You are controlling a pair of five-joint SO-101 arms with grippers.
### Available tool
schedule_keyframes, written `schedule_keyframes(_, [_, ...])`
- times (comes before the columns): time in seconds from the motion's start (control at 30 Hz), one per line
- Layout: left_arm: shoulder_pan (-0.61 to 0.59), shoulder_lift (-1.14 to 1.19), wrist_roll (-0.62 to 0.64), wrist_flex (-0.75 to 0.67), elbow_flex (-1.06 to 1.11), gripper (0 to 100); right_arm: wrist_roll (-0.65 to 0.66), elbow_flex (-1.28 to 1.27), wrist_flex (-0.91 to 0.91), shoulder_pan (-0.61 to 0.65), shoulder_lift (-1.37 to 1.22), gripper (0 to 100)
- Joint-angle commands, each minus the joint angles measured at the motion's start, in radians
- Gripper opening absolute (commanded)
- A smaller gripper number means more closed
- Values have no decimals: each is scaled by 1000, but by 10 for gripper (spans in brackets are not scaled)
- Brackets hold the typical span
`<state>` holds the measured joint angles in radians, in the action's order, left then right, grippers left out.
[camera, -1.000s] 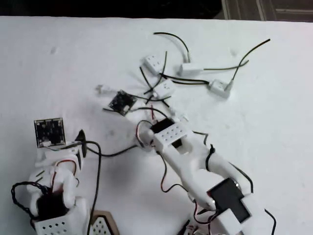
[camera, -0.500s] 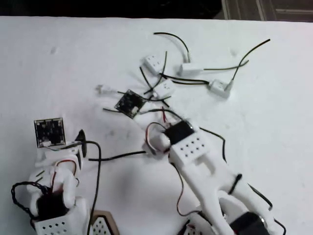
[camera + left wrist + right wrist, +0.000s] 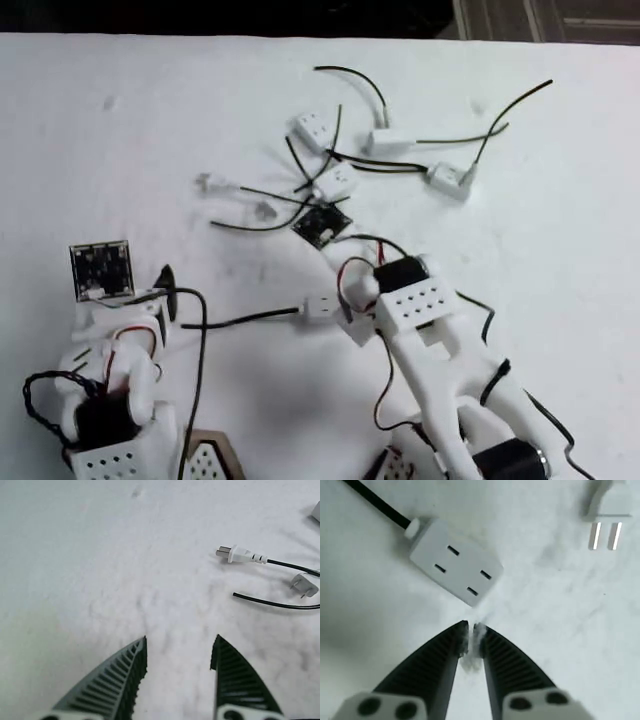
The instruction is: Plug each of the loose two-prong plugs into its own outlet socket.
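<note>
R gripper (image 3: 471, 627) pulled back, closed, empty | white 4-slot socket (image 3: 456, 562) just ahead | L gripper (image 3: 179, 642) spread, empty

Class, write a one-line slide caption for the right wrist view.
Right gripper, fingers closed, tips just short of a white two-socket outlet block; a loose two-prong plug lies apart.

- The white table (image 3: 120, 120) carries everything.
- A white two-prong plug (image 3: 210, 183) on a black cord (image 3: 290, 566) lies left of centre, with a smaller plug (image 3: 264, 211) near it but apart.
- A front socket (image 3: 322, 308) with a black lead lies nearer the arms.
- A far socket (image 3: 315, 128), a middle socket (image 3: 337, 180) and a right-hand socket (image 3: 445, 178) lie among tangled black cords.
</note>
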<state>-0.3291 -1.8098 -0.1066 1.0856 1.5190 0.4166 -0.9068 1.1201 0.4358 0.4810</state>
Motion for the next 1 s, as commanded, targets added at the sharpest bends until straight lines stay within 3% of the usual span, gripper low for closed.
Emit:
schedule_keyframes(0.0, [-5,-7,-11,-21,-8,221,-6,-31,-93,-18,-16,19])
schedule_keyframes(0.37, [-8,-7,-11,-21,-6,221,-6,-57,-325,-22,-177,19])
schedule_keyframes(0.97, [-8,-7,-11,-18,-6,221,2,-9,-611,-18,-188,19])
